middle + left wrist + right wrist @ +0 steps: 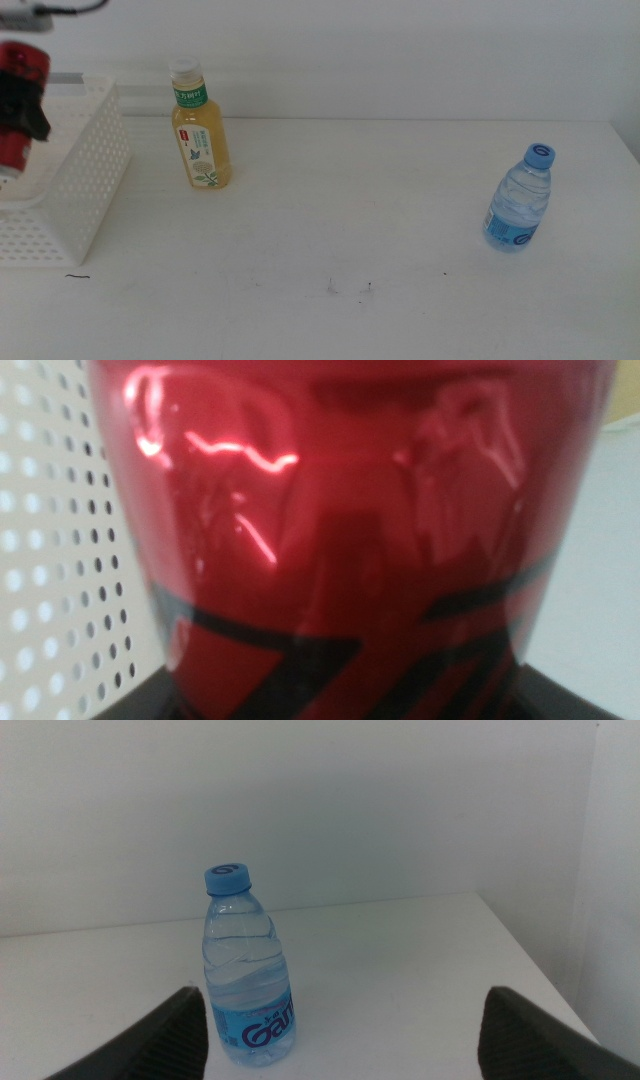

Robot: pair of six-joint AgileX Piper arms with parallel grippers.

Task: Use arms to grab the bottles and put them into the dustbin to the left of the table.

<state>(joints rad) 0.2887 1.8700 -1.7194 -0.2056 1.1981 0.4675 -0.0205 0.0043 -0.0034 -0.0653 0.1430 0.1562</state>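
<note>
- The table [330, 220] is a wide white top, bare but for the dustbin, two bottles and a few tiny dark marks near its front edge
- The dustbin [85, 180], a white perforated basket, sits at the table's left end and is far larger than any container, so a drop into it should need little aiming
- The left gripper [22, 110] hangs over the dustbin with its dark jaws clamped on the red can [18, 100]; the left wrist view is almost filled by the can's glossy red wall [340, 530], with the basket's holes beside it
- The can looks thin-walled and slick, probably light, so it could dent under a hard squeeze; held at mid-body as here seems sound
- The yellow tea bottle [202, 130] stands upright just beside the dustbin's right wall, white cap on; it looks full, so likely the heaviest, and its straight labelled body is the natural place to grip
- The water bottle [519, 198] stands upright well apart, toward the table's right edge; its clear ribbed plastic probably yields and slips, so the labelled waist [250, 1020] suits best
- The right gripper [345, 1040] is out of the middle view; its wrist view shows both jaws spread wide with the water bottle near one of them, nothing held
</note>
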